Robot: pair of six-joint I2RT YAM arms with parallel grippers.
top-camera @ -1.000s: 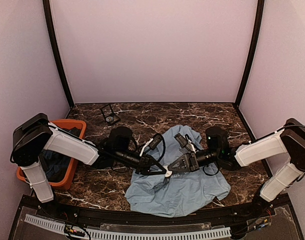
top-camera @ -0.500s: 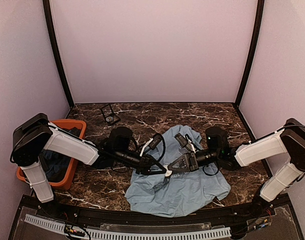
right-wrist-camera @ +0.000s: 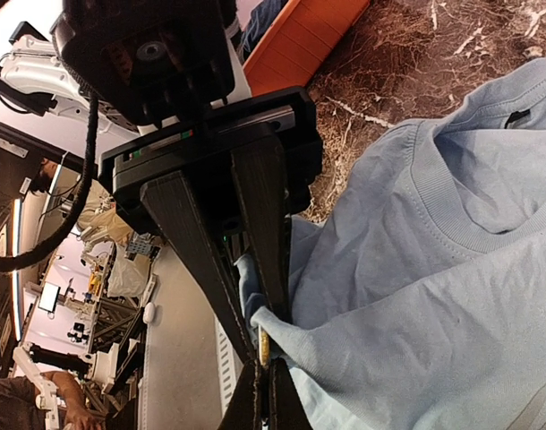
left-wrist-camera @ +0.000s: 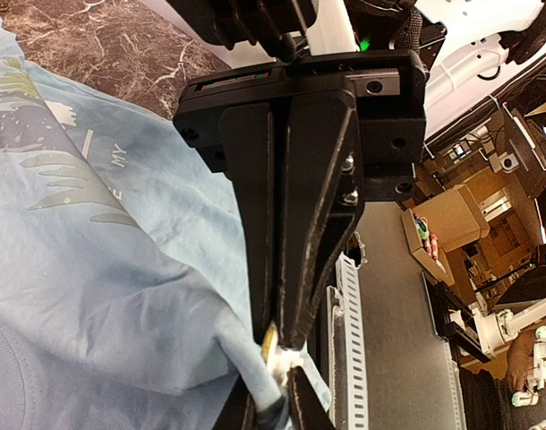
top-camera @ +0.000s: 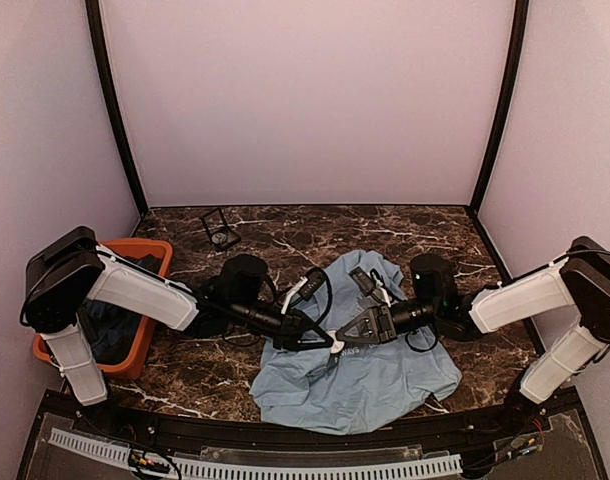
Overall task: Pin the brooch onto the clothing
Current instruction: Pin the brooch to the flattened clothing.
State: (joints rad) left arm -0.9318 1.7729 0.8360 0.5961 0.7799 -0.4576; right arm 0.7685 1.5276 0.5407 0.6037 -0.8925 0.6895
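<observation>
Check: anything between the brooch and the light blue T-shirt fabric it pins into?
Nothing visible. The tiny brassy brooch at the right gripper tips touches the light blue T-shirt fold pinched by the left gripper.

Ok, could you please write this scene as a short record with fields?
T-shirt: light blue, crumpled on the marble table
left hand: closed on a fold of the T-shirt
right hand: shut, tips meeting the left hand's
brooch: small brass-coloured piece, seemingly pinched at the right hand's tips
orange bin: left edge, dark garments inside
square case: back left, away from both hands
</observation>
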